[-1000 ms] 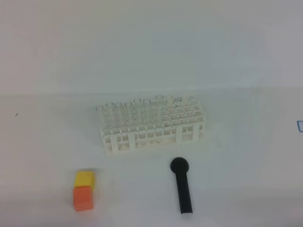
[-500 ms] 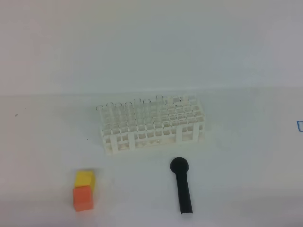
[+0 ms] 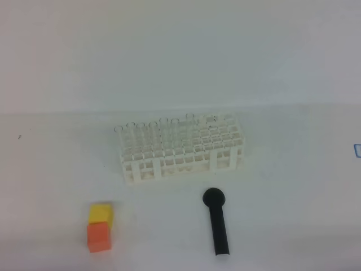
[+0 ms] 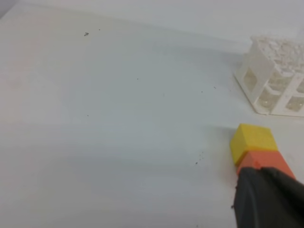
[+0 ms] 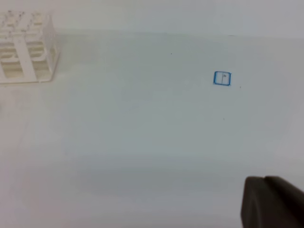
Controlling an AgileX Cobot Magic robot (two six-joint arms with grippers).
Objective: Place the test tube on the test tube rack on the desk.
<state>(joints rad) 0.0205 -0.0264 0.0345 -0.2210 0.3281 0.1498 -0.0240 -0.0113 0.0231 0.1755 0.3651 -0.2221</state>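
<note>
White plastic test tube rack sits mid-tabletop, with clear test tubes standing upright in its back rows, thin and colourless with open round rims. Black stick tool lies in front, a yellow block touching an orange block to its left. Both arms' fingers are pressed together, holding nothing.

We see a plain white counter bearing a white plastic grid rack, a yellow block touching an orange block, and a black round-headed stick.

Both hands sit largely off-frame; the rack's clear tubes perhaps blur together.
</note>
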